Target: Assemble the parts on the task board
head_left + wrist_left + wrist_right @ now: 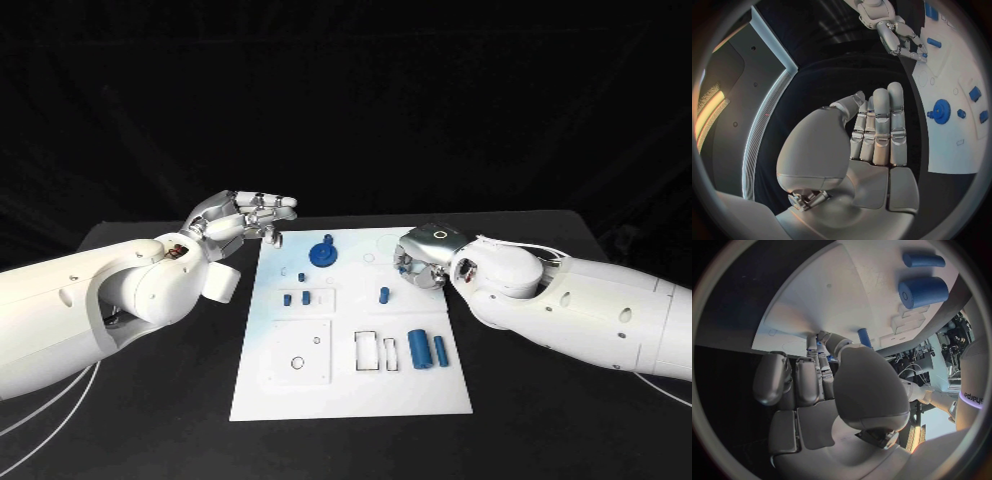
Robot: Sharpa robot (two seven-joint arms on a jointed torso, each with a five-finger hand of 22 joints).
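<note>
task board: the white rectangular plate (353,385) is lying mid-table, carrying small blue parts, among them a blue gear (326,254).
right hand: (426,255) is curling onto the board's far right; grasp unclear.
left hand: (245,215) is hovering off the far left corner, fingers together, grasping nothing.

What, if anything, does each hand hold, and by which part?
The left hand holds nothing. Whether the right hand, fingers down on the task board, holds anything cannot be told.

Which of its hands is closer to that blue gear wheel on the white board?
Right. The left hand hovers high up, off the board's edge; the right hand is low at the board, nearer the blue gear.
</note>
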